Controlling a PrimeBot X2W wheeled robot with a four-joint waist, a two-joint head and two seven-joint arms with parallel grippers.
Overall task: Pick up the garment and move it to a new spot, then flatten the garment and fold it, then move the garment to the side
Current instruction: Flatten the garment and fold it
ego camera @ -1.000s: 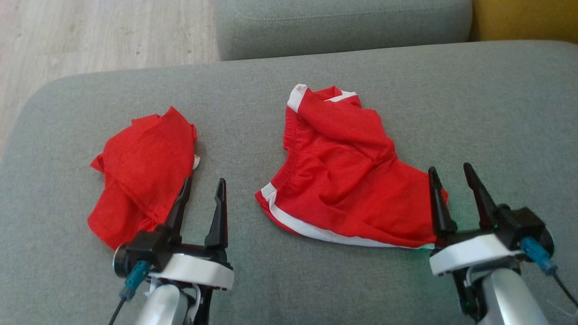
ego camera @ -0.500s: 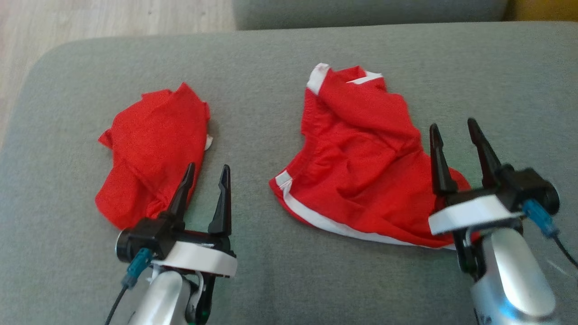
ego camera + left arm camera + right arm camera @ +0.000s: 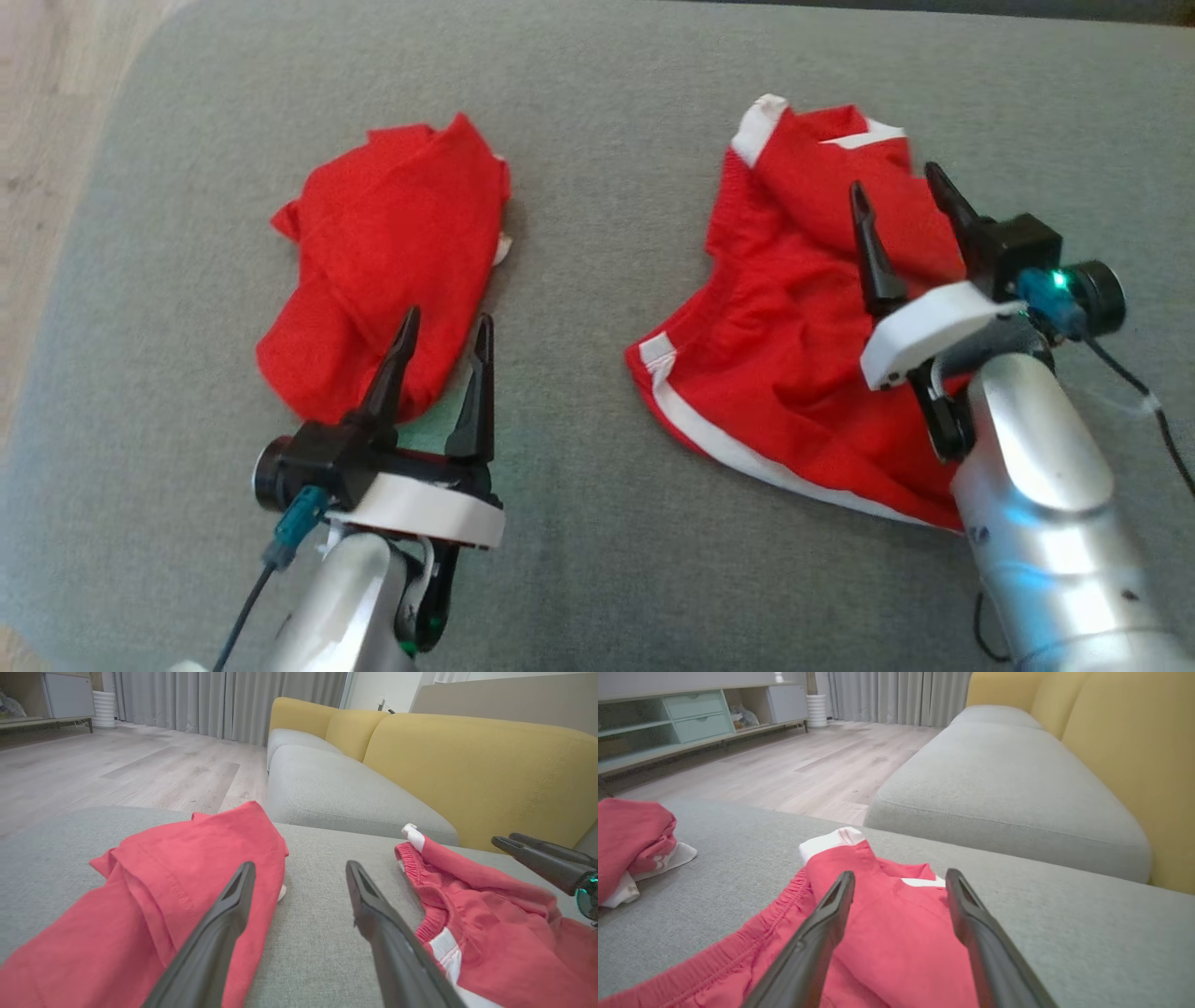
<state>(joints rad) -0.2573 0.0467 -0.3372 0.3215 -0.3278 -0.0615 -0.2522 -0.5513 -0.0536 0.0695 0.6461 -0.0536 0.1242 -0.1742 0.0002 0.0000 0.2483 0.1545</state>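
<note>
The red shorts, edged in white, lie rumpled on the right half of a wide grey cushion, with the waistband along the left side, facing the other garment. The right gripper hangs over the far part of them with its two dark fingers spread wide and nothing between them but a raised fold of the cloth. I cannot tell whether the tips touch it. The left gripper is spread just as wide and empty. One finger is over the near edge of a second, folded red garment on the cushion's left half, the other over bare grey fabric. The two garments are well apart. From the right wrist the gathered elastic waistband and a white scrap under the folded piece are plain to see. From the left wrist, the yellow sofa back, grey curtains and pale wood floor come into sight.
</note>
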